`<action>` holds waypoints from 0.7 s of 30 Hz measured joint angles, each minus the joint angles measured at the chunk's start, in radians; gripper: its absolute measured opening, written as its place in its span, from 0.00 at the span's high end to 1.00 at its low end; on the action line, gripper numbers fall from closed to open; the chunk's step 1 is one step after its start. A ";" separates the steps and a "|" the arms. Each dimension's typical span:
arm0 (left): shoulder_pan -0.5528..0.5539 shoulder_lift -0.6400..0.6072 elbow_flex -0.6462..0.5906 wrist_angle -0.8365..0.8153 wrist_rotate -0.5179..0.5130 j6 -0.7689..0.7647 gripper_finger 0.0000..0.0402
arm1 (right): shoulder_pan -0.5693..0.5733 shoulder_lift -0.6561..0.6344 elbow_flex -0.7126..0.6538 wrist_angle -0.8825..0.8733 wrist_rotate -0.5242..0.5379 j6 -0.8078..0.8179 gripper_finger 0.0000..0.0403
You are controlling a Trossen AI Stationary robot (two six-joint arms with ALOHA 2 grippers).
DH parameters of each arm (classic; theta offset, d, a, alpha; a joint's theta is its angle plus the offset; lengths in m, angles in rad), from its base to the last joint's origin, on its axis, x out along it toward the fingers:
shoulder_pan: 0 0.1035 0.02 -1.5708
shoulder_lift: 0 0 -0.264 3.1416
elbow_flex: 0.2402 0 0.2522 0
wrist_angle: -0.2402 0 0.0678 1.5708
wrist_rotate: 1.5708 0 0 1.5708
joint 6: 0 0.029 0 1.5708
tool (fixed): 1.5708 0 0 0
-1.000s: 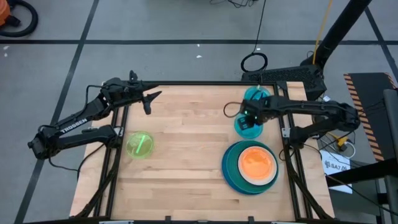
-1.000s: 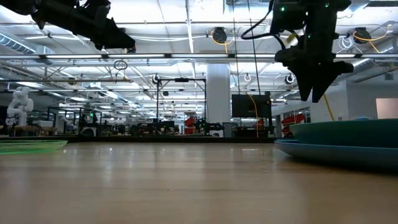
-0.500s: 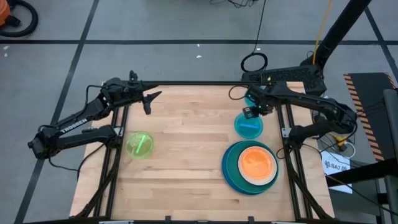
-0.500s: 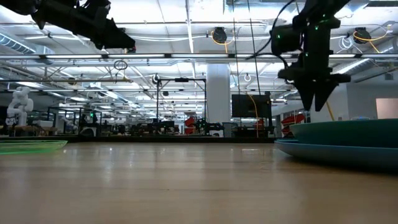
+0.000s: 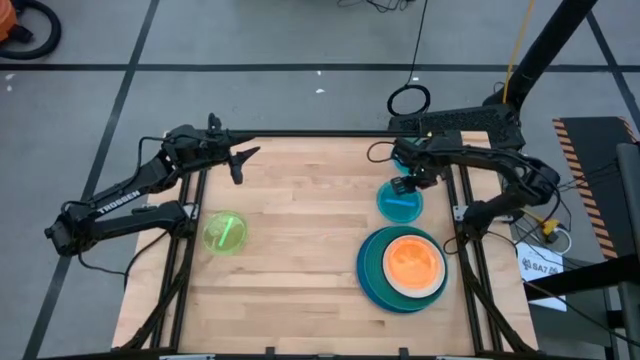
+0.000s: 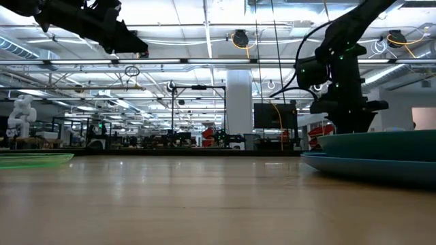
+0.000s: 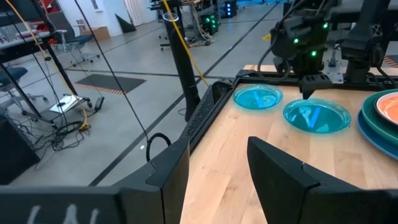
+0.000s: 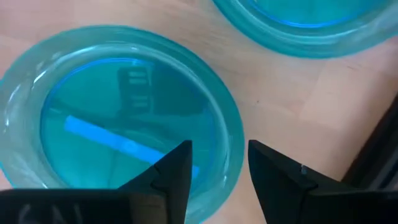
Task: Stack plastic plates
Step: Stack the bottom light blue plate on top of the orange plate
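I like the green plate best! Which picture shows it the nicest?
The high view: the lime green plate shows whole and round, lying alone on the table's left side. The low view catches only its thin edge at the far left. Neither wrist view shows it; they look at the cyan plates instead.

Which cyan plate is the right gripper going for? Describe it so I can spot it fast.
Find the big plate stack with the orange plate on top, at the table's right side. Just beyond it lie two translucent cyan plates. The target is the nearer cyan plate, next to the stack, with the right gripper open over its rim; the far cyan plate sits by the back edge.
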 joint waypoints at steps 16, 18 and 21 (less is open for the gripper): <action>0.000 0.000 0.000 -0.007 0.000 0.005 0.58 | -0.027 0.101 0.000 0.091 -0.001 -0.075 0.63; 0.000 0.000 0.000 -0.008 0.000 0.007 0.58 | -0.027 0.102 0.000 0.093 -0.001 -0.076 0.63; 0.000 0.000 0.000 -0.014 0.000 0.007 0.58 | -0.027 0.102 0.000 0.094 -0.002 -0.080 0.63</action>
